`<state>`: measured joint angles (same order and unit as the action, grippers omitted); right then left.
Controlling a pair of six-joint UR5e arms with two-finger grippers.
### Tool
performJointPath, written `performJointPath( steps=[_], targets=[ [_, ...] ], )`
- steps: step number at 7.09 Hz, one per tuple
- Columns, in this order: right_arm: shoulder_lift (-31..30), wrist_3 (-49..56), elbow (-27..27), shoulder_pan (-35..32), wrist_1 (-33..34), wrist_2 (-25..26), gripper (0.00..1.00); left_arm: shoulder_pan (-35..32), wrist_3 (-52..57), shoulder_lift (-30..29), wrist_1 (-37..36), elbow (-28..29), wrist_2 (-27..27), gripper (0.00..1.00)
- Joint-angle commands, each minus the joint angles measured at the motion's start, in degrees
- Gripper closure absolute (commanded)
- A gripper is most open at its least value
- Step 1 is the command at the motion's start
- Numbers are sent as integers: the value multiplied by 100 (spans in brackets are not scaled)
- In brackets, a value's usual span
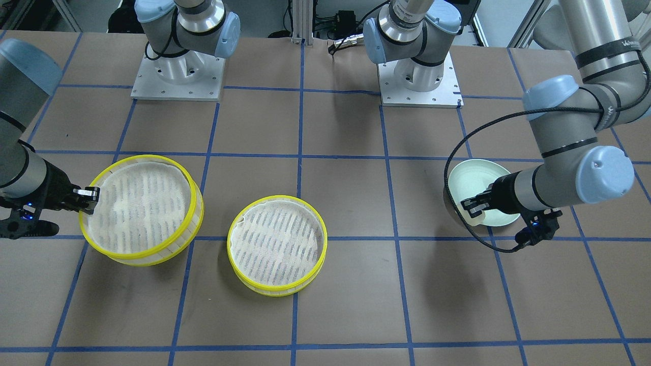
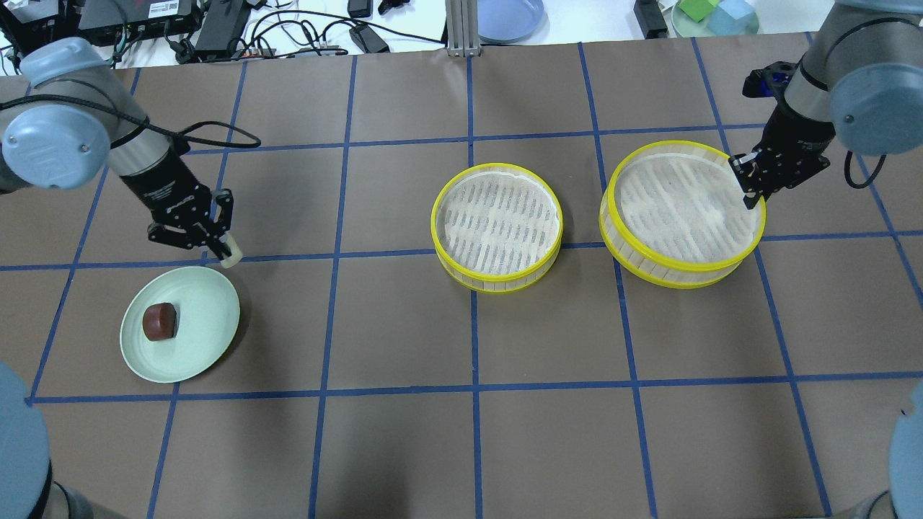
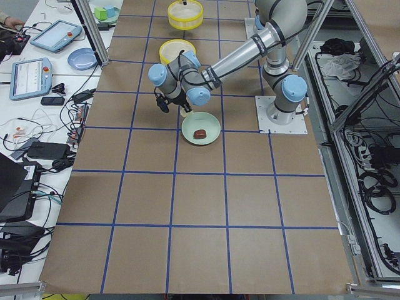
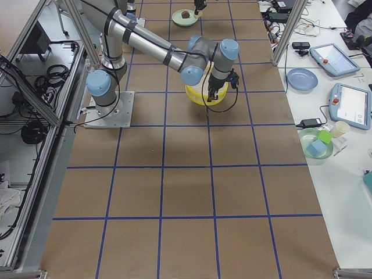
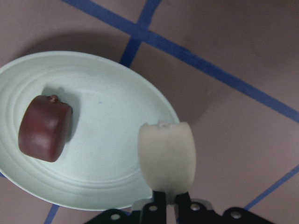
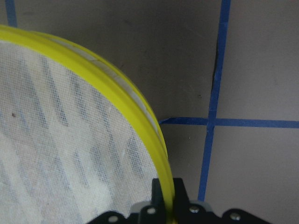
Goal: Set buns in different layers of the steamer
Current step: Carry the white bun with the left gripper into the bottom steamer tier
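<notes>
Buns: cream bun pinched in my left gripper, held at the edge of the green plate; brown bun lying on that plate. My right gripper clamps the yellow rim of one steamer layer; other layer stands apart beside it.

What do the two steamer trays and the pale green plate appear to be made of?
The middle steamer tray and right steamer tray: glossy yellow rims look like moulded plastic; pale slatted walls could be plastic or bamboo; bottoms are fine white mesh, probably fabric. The pale green plate: smooth, faintly sheened, with concentric ridges; likely plastic or melamine, possibly glazed ceramic.
</notes>
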<state>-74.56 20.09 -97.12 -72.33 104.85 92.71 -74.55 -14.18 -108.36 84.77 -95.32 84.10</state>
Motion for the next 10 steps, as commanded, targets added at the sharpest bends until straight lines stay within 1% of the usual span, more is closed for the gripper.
performJointPath(
  steps=[1,2,3,4,5,6,7,8,9,10],
  targets=[
    [3,-5,-9,0,0,-8,88,-1014,-1450,78,-388,399,-942,100],
    [3,-5,-9,0,0,-8,88,-1357,-2109,0,-1088,383,-1592,100],
    [3,-5,0,0,0,-8,88,-1744,-2524,-114,-1417,322,-1747,100],
    [3,4,-9,0,0,1,88,-2061,-2589,-211,-1489,304,-2122,100],
    [3,-5,-9,0,0,-7,88,-2299,-2868,-351,-1829,286,-2439,100],
    [-6,-5,-9,0,0,-8,88,-2432,-2984,-535,-2294,286,-2477,100],
    [-6,-5,0,0,0,1,88,-2581,-3038,-772,-2568,286,-2600,100],
    [-6,-5,0,0,9,-7,88,-2748,-3186,-931,-2737,286,-2618,100],
    [-6,-5,0,0,9,-8,88,-2836,-3431,-1011,-2816,295,-2601,97],
    [-15,-14,0,0,17,-8,88,-2846,-3590,-1012,-2826,295,-2557,27]
  ],
)
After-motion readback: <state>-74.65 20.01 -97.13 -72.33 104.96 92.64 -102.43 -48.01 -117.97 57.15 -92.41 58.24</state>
